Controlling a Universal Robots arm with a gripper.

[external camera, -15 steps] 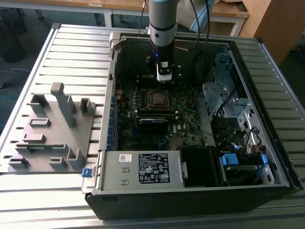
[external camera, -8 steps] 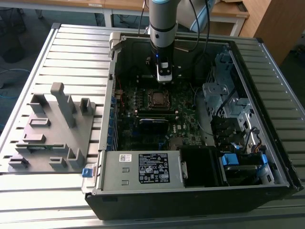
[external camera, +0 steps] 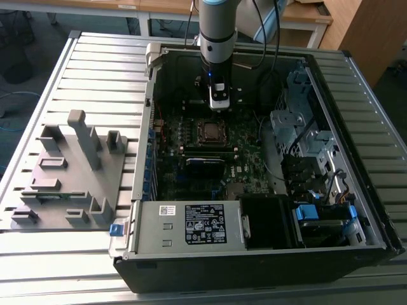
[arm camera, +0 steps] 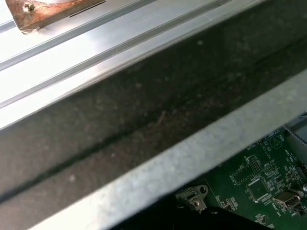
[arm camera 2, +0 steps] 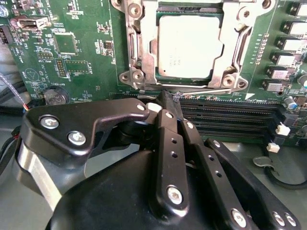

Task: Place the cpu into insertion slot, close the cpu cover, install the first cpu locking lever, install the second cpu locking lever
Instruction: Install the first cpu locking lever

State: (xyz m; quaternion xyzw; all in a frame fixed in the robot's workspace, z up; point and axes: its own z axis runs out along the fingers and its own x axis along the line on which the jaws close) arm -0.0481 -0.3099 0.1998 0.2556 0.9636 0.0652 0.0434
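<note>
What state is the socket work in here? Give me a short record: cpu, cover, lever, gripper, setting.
cpu: seated in the insertion slot, metal top up
cpu cover: down flat, framing the cpu
locking lever: thin wire rod lying along the socket edge nearest the gripper
gripper: tip at that lever's end, jaws together; cannot tell whether they pinch it
setting: green motherboard inside an open computer case

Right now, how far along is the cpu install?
Done: cpu seated, cover closed over it. In hand: gripper is at the thin lever along the cover's edge. Left: the levers; I cannot tell if either is latched.
</note>
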